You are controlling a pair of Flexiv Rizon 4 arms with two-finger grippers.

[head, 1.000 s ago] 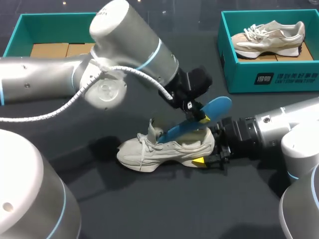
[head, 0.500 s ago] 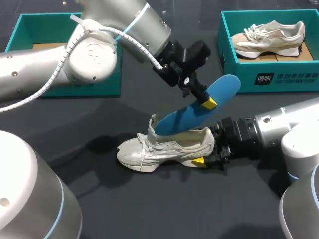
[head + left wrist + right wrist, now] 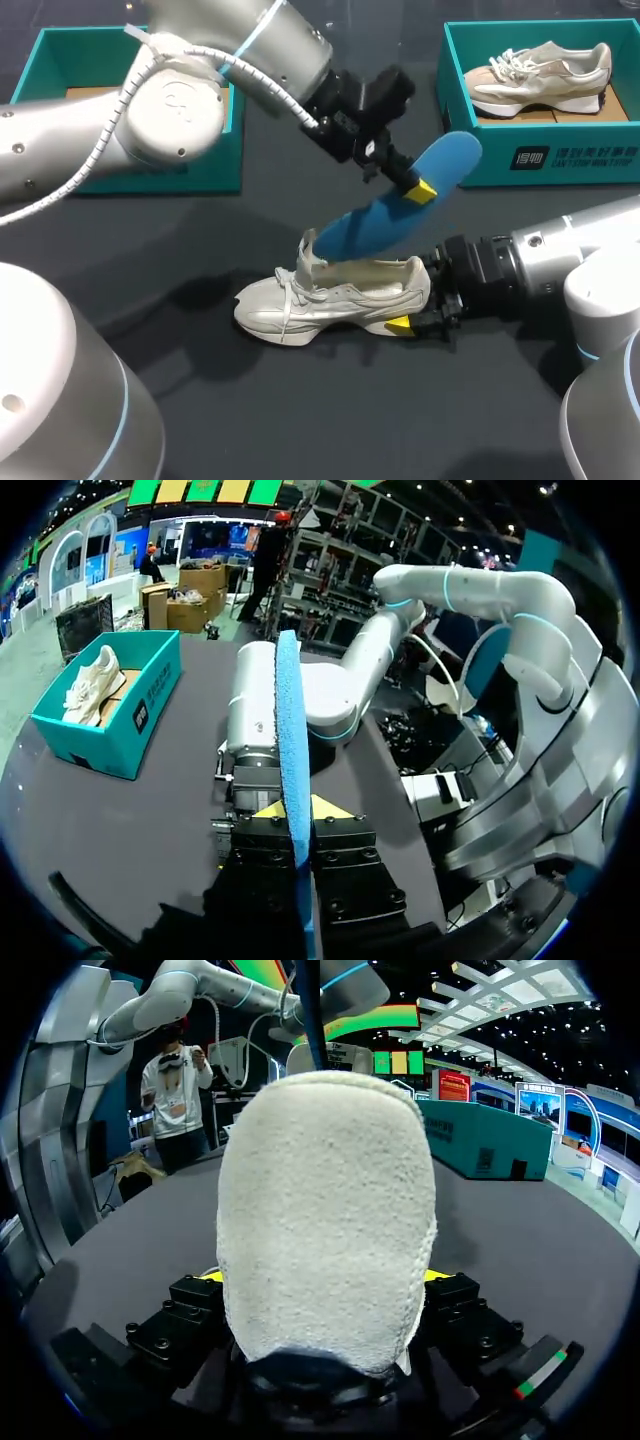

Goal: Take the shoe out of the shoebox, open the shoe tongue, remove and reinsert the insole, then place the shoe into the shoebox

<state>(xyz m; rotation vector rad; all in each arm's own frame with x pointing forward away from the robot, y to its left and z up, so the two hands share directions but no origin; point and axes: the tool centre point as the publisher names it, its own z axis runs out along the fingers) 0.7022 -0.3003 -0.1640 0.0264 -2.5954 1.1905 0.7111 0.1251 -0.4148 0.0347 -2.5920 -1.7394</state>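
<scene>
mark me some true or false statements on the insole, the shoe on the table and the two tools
1. The left tool is shut on the blue insole. True.
2. The blue insole lies flat inside the white shoe. False: it is held tilted above the shoe's opening, with its lower end near the tongue.
3. The right tool is shut on the white shoe's heel. True.
4. The white shoe lies on its side. False: it stands upright on its sole on the table.
5. The right shoebox is empty. False: a beige shoe sits in it.
</scene>
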